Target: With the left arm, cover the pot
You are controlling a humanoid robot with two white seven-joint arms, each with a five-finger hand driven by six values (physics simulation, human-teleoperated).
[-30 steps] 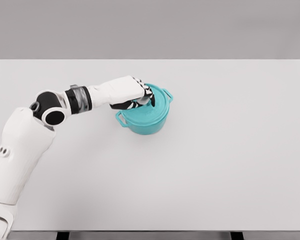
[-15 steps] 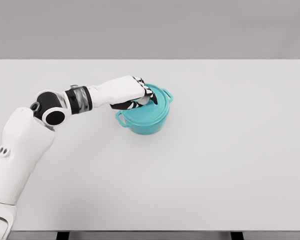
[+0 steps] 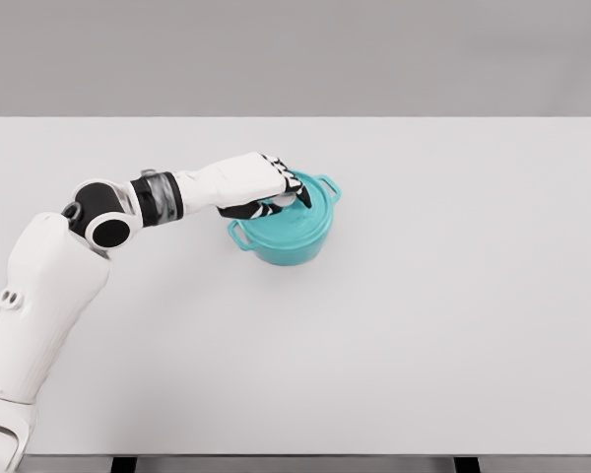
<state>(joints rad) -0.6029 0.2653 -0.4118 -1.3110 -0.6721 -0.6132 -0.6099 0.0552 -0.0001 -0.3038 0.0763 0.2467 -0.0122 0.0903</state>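
- near the counter's [image 3: 453, 325] middle, the left hand [image 3: 272, 187] is clamped on the knob of the teal lid [image 3: 300, 215], which sits on the pot [image 3: 288, 246].
- best move, i'd judge: settle the lid flat, then let go gently.
- one pot, one lid, one arm showing.

Matt teal pot [image 3: 281, 241], smooth matt white table [image 3: 424, 325], glossy white arm [image 3: 39, 296].
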